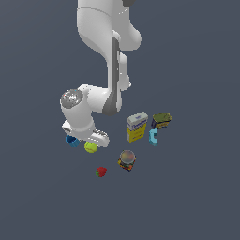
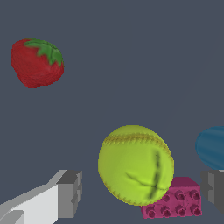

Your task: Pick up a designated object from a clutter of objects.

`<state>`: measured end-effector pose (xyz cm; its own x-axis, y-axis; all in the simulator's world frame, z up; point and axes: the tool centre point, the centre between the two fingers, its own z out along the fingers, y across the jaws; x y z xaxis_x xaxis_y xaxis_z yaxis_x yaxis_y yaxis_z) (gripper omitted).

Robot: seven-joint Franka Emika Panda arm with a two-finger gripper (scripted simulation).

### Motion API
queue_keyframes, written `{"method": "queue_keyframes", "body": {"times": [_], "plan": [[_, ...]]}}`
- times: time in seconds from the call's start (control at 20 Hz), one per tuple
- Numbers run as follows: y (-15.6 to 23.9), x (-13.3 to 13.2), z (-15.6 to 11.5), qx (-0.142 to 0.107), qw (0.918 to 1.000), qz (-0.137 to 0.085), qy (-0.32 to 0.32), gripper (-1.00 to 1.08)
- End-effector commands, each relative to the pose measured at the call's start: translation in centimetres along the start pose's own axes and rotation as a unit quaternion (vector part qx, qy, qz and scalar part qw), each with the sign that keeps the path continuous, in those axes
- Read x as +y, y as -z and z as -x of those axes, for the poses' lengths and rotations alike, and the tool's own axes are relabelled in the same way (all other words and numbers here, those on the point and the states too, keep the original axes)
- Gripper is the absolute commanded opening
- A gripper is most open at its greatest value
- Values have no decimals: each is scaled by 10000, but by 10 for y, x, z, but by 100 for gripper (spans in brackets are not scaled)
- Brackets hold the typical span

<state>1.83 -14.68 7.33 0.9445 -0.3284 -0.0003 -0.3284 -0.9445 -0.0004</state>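
Here we list bare floor toward the strawberry (image 2: 37, 62), the ball (image 2: 135, 164) against the brick (image 2: 175, 204) beside the cup (image 2: 213, 148), and our gripper (image 2: 142, 192) spread wide around it, touching nothing.

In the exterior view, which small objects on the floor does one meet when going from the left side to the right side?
Blue cup → yellow-green ball → red strawberry → round-lidded jar → yellow-white box → light-blue clamp-like piece → dark can.
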Motion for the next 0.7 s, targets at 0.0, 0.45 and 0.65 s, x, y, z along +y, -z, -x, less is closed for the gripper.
{"method": "queue_keyframes", "body": {"times": [0.0, 0.45, 0.65], "plan": [[-13, 0, 1, -4, 10000, 1, -2, 100], [-32, 1, 0, 1, 10000, 2, -7, -100], [-32, 1, 0, 1, 10000, 2, -7, -100]]}}
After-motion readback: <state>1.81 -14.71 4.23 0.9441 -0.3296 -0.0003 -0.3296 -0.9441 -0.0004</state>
